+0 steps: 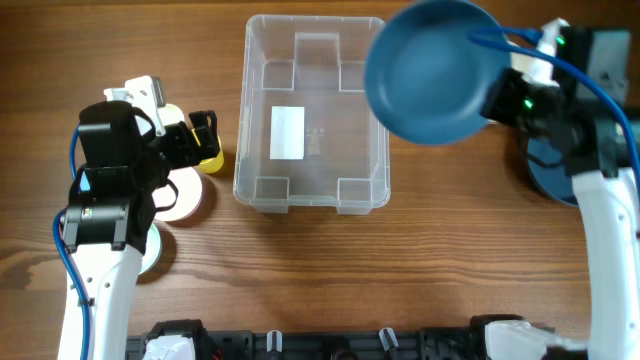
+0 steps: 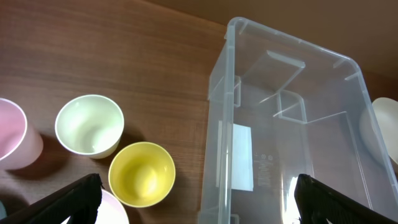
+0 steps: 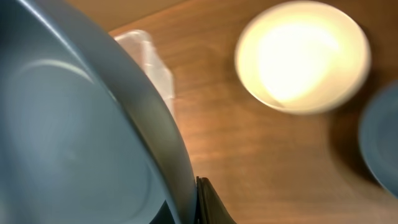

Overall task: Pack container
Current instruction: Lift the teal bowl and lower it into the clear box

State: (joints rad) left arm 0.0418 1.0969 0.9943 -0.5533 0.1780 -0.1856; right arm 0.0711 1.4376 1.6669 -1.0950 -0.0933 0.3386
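The clear plastic container [image 1: 312,190] stands at the table's centre with a white label [image 1: 288,132] on its base; nothing lies in it. It also shows in the left wrist view [image 2: 286,143]. My right gripper [image 1: 497,92] is shut on the rim of a blue bowl [image 1: 432,70] and holds it in the air over the container's right rear corner. The bowl fills the left of the right wrist view [image 3: 74,124]. My left gripper [image 1: 202,140] is open and empty, above a yellow cup [image 2: 142,174] just left of the container.
A pale green cup [image 2: 90,124], a pink cup [image 2: 12,143] and a white dish [image 1: 185,195] sit left of the container. A cream bowl [image 3: 303,56] and a dark blue plate [image 1: 552,178] lie at the right. Black fixtures line the front edge.
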